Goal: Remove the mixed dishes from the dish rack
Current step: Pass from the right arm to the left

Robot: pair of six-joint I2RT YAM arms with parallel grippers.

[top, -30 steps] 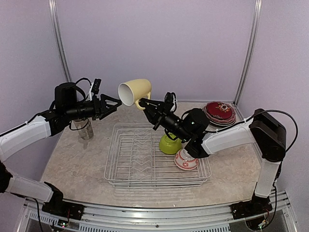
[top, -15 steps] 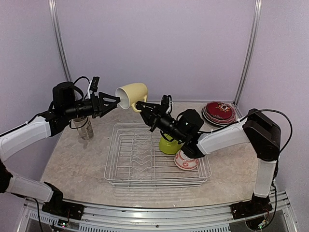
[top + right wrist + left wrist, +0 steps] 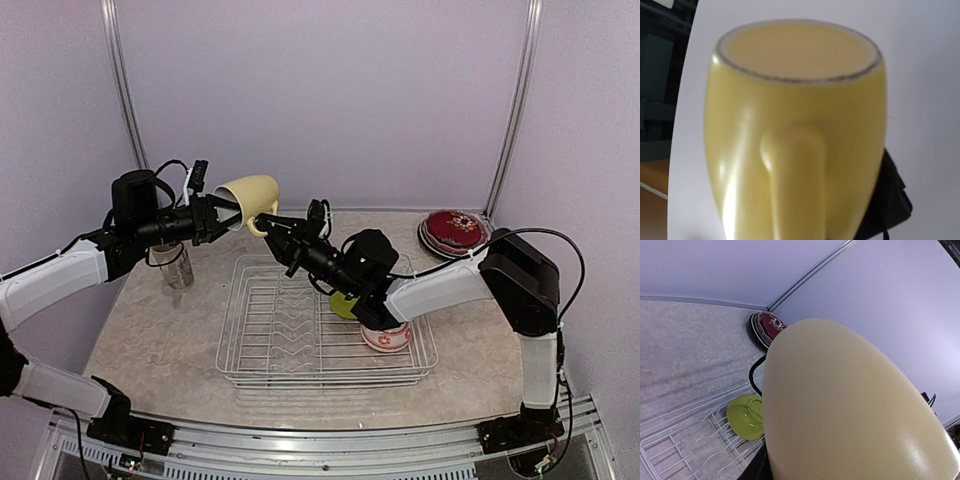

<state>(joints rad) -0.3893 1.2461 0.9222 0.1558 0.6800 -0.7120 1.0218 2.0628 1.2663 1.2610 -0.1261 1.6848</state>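
Much is hidden from me here. In the left wrist view the pale yellow mug [image 3: 840,405] fills most of the picture, so I see none of that gripper's fingers, only the lime-green bowl [image 3: 746,416] in the dish rack [image 3: 685,450] and the stack of plates [image 3: 767,326] at the far corner of the table [image 3: 685,350]. The right wrist view shows only the mug's handle, side and base close up, with a dark blurred shape at the lower right. From above, the right arm stretches left across the rack and covers most of the bowl, while a small white-and-red bowl [image 3: 388,338] sits in the rack's right end. A tall cup [image 3: 176,268] stands on the table, partly behind the left arm and hard to make out. The left arm reaches level to the right, and the left gripper [image 3: 228,212] meets the mug's open mouth. I cannot tell whether it has clamped on the rim. The right gripper [image 3: 270,222] is closed on the mug's handle, holding the mug on its side in the air above the rack's far left corner. A second ago the mug hung farther right, already close to the left gripper, whose jaws were spread wide.
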